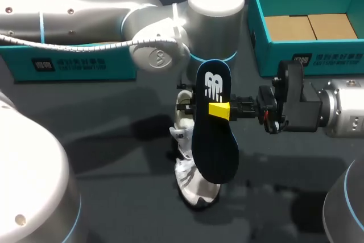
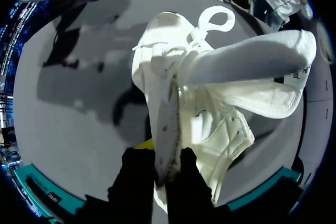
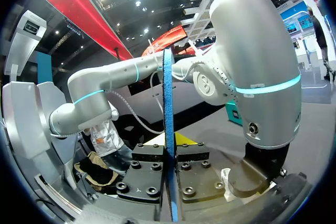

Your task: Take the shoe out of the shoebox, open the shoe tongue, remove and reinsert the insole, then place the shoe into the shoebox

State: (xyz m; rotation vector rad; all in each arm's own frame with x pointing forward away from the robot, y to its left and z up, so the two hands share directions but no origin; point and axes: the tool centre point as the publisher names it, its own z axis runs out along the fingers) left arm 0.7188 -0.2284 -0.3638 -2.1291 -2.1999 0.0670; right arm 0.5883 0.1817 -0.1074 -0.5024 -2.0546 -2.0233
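The right gripper (image 1: 219, 110) pinches the dark insole (image 1: 215, 149) edge-on between its fingers. Just beneath it, the left gripper (image 2: 167, 172) clamps the white shoe (image 2: 210, 103) by its side wall.

insole (image 1: 215, 146) upright, white shoe (image 1: 185, 176) maybe tilted

My left arm (image 1: 85, 9) comes in from the left, runs along the far side of the counter (image 1: 114, 140), bends at a broad joint near the middle and drops steeply down. My left tool (image 2: 160, 156) points down at the counter, its two dark fingers (image 2: 131, 182) pressed from both sides on the side wall of the white shoe (image 2: 226, 77). My right arm (image 1: 341, 119) comes in level from the right, held above the counter. My right tool (image 1: 220, 110) points toward the left arm and is clamped on the dark insole (image 1: 215, 146), one yellow tip lying flat on its upper face.
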